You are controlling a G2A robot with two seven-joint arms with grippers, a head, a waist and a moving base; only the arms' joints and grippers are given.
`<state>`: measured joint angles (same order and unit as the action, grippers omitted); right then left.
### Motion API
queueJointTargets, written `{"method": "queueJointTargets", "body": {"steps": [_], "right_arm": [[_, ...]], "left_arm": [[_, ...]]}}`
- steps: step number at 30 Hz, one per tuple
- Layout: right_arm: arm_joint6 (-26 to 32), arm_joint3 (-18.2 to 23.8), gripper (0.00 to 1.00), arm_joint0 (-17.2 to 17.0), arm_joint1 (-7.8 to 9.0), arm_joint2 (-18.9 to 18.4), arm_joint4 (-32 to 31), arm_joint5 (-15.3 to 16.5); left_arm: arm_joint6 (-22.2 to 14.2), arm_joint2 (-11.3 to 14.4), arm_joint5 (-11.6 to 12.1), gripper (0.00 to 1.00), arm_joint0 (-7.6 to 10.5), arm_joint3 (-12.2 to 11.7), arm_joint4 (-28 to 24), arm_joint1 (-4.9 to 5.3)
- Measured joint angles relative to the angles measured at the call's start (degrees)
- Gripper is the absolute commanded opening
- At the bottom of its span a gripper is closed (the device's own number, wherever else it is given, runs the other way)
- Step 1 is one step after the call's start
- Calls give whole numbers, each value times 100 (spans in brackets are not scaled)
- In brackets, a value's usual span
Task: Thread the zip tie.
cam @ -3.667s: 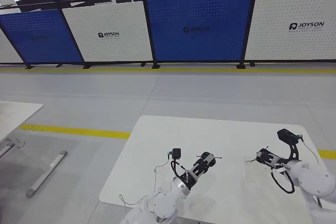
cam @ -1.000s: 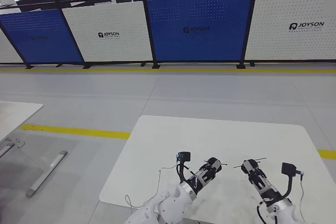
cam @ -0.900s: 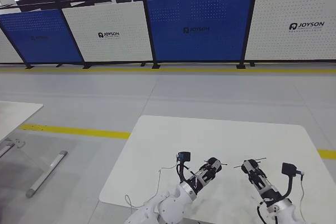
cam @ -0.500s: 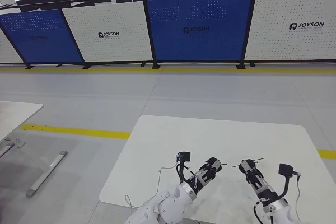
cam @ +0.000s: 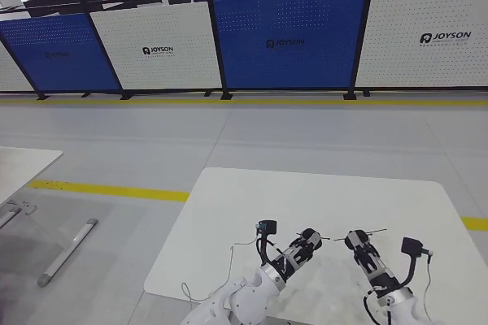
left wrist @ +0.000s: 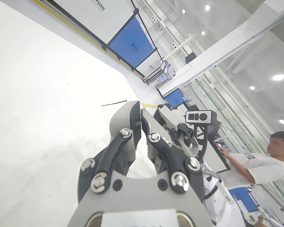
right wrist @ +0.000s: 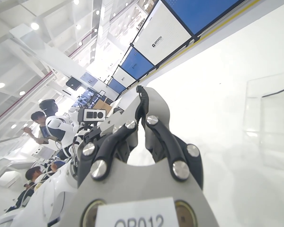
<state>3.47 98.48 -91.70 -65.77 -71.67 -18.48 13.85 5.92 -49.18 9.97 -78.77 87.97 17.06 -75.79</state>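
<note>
Worryingly, the thin black plastic zip tie (left wrist: 113,103) is jutting just beside the left gripper (left wrist: 140,113), pinched shut; the right gripper (right wrist: 140,95), likewise closed, is probably risking bending it off line.

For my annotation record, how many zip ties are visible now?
2. One zip tie is pinched in the left gripper, the second zip tie in the right gripper; others may be hidden.
</note>
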Motion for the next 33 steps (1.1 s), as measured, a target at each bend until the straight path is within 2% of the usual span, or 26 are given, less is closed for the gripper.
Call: {"method": "queueJointTargets", "body": {"steps": [8, 18, 33], "right_arm": [[19, -74, 0, 99, -42, 64, -108, -152], [-82, 53, 0, -55, -61, -24, -133, 8], [-59, -62, 0, 92, -140, 160, -383, -238]], "left_arm": [[0, 0, 0, 0, 0, 0, 0, 0], [0, 0, 0, 0, 0, 0, 0, 0], [0, 0, 0, 0, 0, 0, 0, 0]]}}
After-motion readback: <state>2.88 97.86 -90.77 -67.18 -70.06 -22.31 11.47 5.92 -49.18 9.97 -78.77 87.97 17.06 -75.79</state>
